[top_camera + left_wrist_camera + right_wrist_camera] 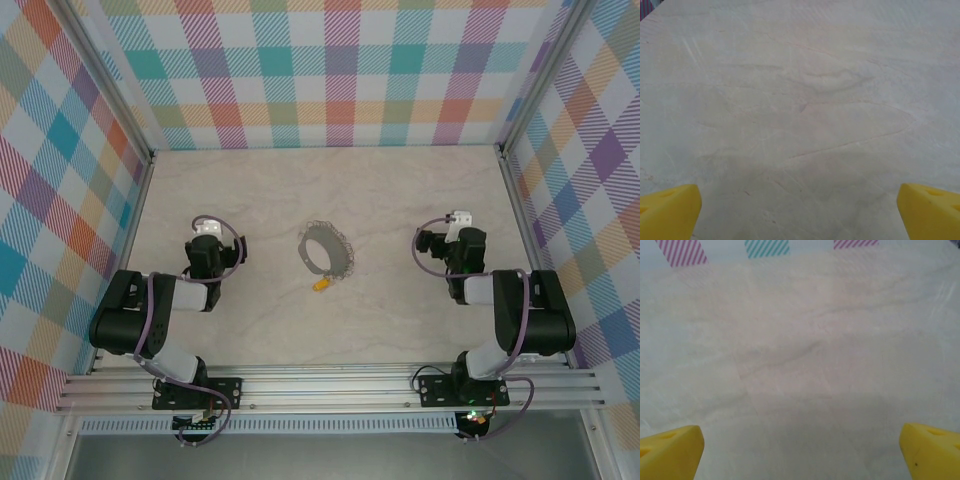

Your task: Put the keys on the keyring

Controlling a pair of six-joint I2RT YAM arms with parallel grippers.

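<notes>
Yellow-headed key (322, 284) on desk (400, 200) centre, just beside near edge of chain keyring (347, 258), contact unclear, arms folded low either side, well apart from both, left claw (800, 215) and right claw (801, 452) spread wide, empty, fingertips cut off by frame corners.

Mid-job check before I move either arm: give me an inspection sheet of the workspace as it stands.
Surface: pale marbled table.
Job's things: chain keyring lies as a loop mid-table, between the arms. Yellow-headed key lies at its near edge; cannot tell whether it is threaded on.
Clutter: nothing seen.
Grippers: left gripper and right gripper both open, holding nothing, over bare table.
Cables: purple cables loop at each wrist, apart from the keyring.
Surroundings: checked walls on three sides; metal rail along the near edge.
</notes>
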